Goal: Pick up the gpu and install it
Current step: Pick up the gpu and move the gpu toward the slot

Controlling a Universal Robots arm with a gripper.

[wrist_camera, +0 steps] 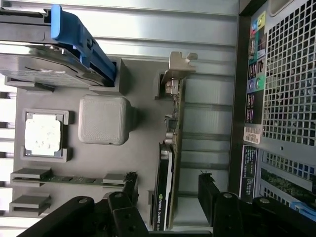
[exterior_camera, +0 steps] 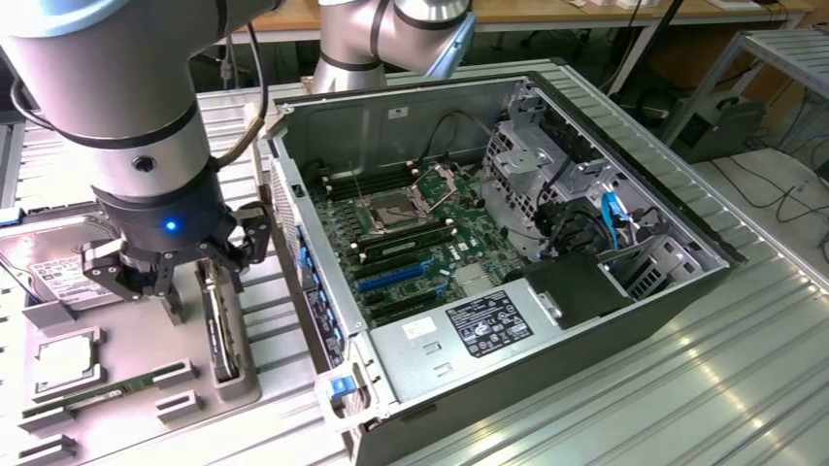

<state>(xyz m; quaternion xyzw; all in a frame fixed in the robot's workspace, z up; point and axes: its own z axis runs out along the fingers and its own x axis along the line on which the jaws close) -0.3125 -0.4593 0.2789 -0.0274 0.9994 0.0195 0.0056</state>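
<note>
In the exterior view, the arm's gripper (exterior_camera: 192, 291) hangs low over a grey parts tray (exterior_camera: 136, 340) in the lower part of the frame, at the exterior view's left. The gpu (exterior_camera: 223, 335) stands on its edge in a narrow slot on the tray's side nearest the computer case (exterior_camera: 388, 116), right under the claw. The tray also holds a hard drive (exterior_camera: 52, 277), a square processor (exterior_camera: 65, 364) in its own pocket and a green memory stick (exterior_camera: 97, 396) standing on its long edge. The case fills the middle of the frame with its side open. Inside are the motherboard (exterior_camera: 434, 233), with blue slots (exterior_camera: 388, 277) along it, and a labelled power supply (exterior_camera: 473, 330) in the near corner.

In the wrist view, the gripper (wrist_camera: 169, 190) is spread wide. Its two black fingers (wrist_camera: 207, 187) stand on either side of the gpu (wrist_camera: 170, 163), with clear air between each finger and the card, so nothing is gripped. The card sits upright in its slot in the tray (wrist_camera: 143, 98), with its silvery bracket (wrist_camera: 177, 66) at the end away from the fingers. Also in the tray are the hard drive (wrist_camera: 34, 74) with a blue carrier (wrist_camera: 81, 42), a plain grey block (wrist_camera: 104, 120), the processor (wrist_camera: 43, 136) and the memory stick (wrist_camera: 69, 178). The case's perforated rear panel (wrist_camera: 286, 89) lies beyond the tray.
</note>
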